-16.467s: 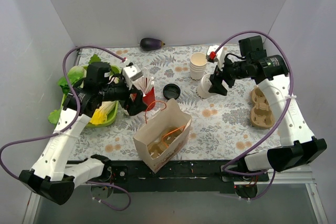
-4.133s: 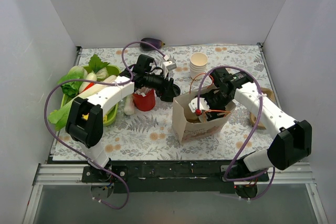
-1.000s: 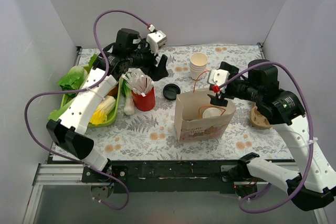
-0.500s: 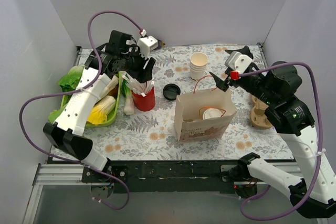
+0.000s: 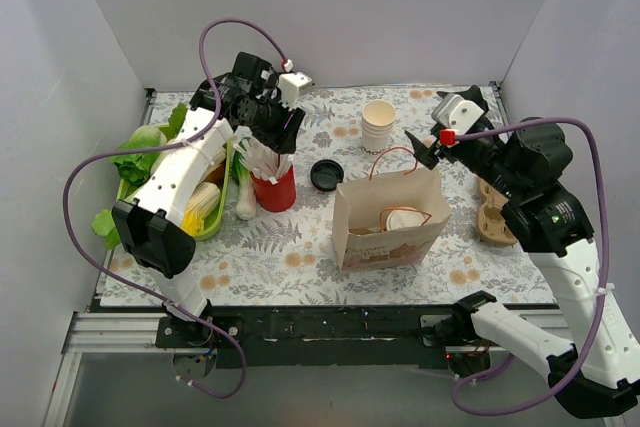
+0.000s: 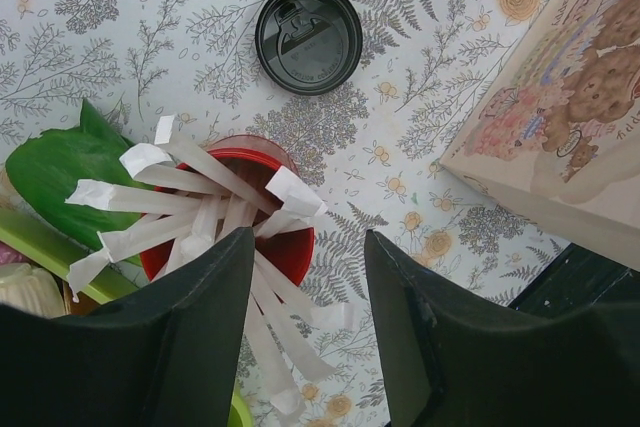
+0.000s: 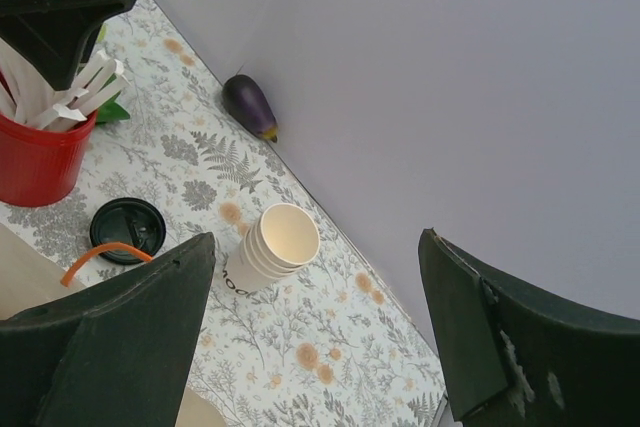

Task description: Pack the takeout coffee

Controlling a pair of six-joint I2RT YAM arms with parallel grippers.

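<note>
Left gripper (image 6: 307, 237) half-parted over wrapped straws (image 6: 215, 172) in red cup (image 5: 274, 190), no grip visible.
Further right: flat black lid (image 5: 326, 175) on the table, takeout coffee (image 5: 404, 218) upright inside open paper bag (image 5: 390, 245), right gripper (image 7: 315, 239) spread wide, empty, raised by the bag's far right corner.

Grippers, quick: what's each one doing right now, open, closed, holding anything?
Left gripper: open, fingers over the wrapped straws, nothing gripped.
Right gripper: open wide, empty.
</note>
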